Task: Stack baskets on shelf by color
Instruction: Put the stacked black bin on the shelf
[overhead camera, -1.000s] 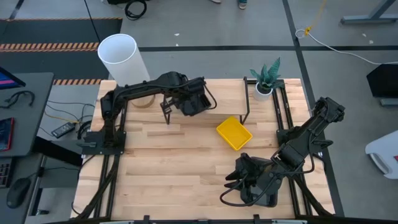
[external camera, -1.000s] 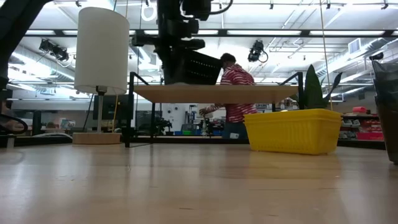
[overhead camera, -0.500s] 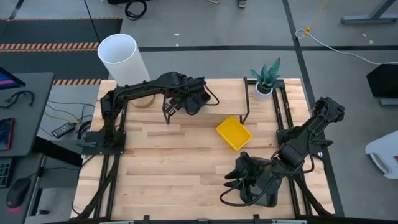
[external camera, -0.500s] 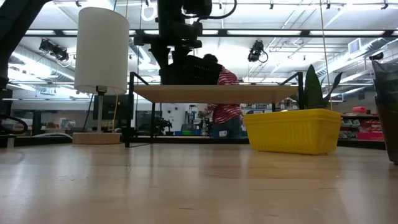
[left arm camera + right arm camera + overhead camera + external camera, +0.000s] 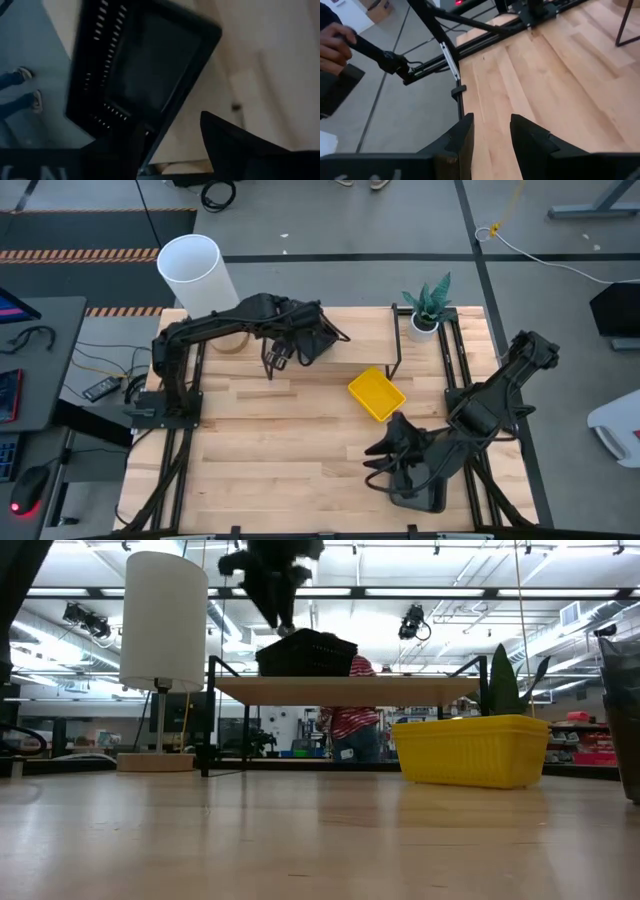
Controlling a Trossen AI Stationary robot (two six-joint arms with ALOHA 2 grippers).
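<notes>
Left gripper [image 5: 283, 356] jaws half open, above black mesh basket [image 5: 306, 652] on shelf [image 5: 345, 689]. Right gripper [image 5: 378, 463] at 5 o'clock, jaws parted, empty. Next yellow basket [image 5: 377, 394]: grip rim squarely.

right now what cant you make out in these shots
- Black basket on the shelf: the low view shows only its side, so one basket or a stack cannot be told.
- Left end effector: dark and motion-blurred in the low view.
- Dark object at the right edge of the low view: cut off by the frame.
- Yellow basket: the contents are hidden by the wall in the low view.
- Person behind the shelf: mostly hidden by plank and basket.
</notes>
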